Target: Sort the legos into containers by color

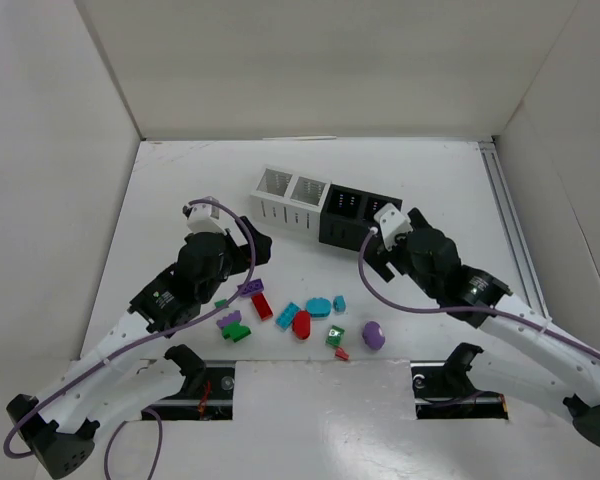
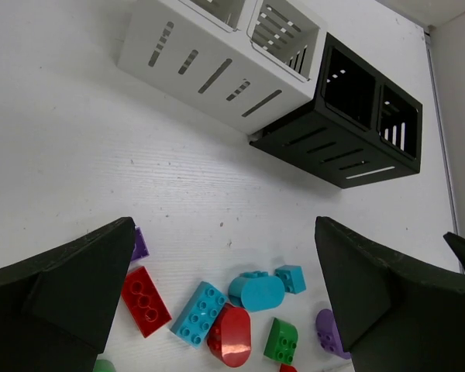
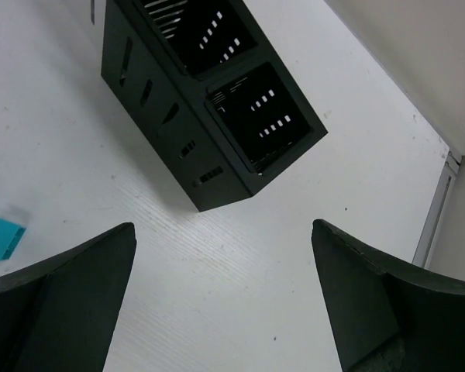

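**A:** Overhead first: where are the pieces?

**B:** The small plastic legos (image 1: 301, 324), red, green, purple and teal, lie loose on the white table (image 1: 450, 180), scattered near its front between the two arms. Behind them stands the row of four square slotted containers (image 1: 290, 214), joined together, two white on the left and two black on the right.

**A:** And the arms?

**B:** The black left arm (image 1: 202, 268) hangs over the left end of the scatter, by a purple brick (image 1: 251, 288). The black right arm (image 1: 432, 258) is just beside the right-hand black cup (image 1: 376, 200). Whether it touches the cup, I cannot tell.

**A:** The left wrist camera?

**B:** The left jaws are spread wide, one in each lower corner, gripping nothing. Between them on the table lie a red brick (image 2: 146, 301), a teal brick (image 2: 197, 311), a red oval (image 2: 231, 335), a teal oval (image 2: 257, 291), a small teal square (image 2: 291, 277) and a green piece (image 2: 281, 339). A purple rounded piece (image 2: 325, 329) is partly hidden by one jaw. The containers sit further off, white pair left, black pair right.

**A:** The right wrist camera?

**B:** The right jaws stand wide apart too, pinching nothing. Ahead of them are the two black cups, their open tops showing slotted walls. A single teal piece (image 3: 1, 238) lies at the left edge.
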`<move>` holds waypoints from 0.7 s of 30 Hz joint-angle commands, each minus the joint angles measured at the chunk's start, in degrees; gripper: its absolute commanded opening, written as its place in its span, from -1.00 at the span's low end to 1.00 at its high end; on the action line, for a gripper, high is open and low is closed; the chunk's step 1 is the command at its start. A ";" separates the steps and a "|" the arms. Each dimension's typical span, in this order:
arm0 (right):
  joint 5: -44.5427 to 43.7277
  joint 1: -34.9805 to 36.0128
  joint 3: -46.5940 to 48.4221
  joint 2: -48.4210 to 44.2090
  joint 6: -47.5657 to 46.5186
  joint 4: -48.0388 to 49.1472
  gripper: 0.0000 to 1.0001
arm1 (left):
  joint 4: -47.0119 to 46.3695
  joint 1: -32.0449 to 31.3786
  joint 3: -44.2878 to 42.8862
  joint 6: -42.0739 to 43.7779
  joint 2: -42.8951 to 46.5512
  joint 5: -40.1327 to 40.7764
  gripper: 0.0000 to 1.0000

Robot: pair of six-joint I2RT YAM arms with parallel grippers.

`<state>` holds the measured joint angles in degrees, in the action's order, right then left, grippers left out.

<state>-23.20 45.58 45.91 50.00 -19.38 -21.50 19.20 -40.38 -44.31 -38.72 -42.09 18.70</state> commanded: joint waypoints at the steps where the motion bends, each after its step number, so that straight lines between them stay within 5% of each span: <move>1: 1.84 0.82 -0.30 -1.39 -0.22 0.50 0.98 | -0.57 0.13 0.02 -0.92 0.60 0.64 1.00; 7: 12.89 2.66 -5.21 -2.98 -3.48 6.46 0.98 | -1.62 0.13 1.25 -1.45 0.60 0.64 1.00; 13: 14.68 6.62 -7.06 3.59 -0.59 7.08 0.98 | -2.68 0.13 2.48 -1.45 0.60 0.11 1.00; 21: 9.31 9.79 -7.67 13.36 7.77 7.61 0.59 | -1.97 0.13 3.70 -2.59 -0.54 -1.03 1.00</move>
<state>-11.79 55.16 38.44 62.11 -16.71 -17.19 18.46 -40.38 -41.58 -40.36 -42.87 18.11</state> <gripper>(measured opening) 0.809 0.997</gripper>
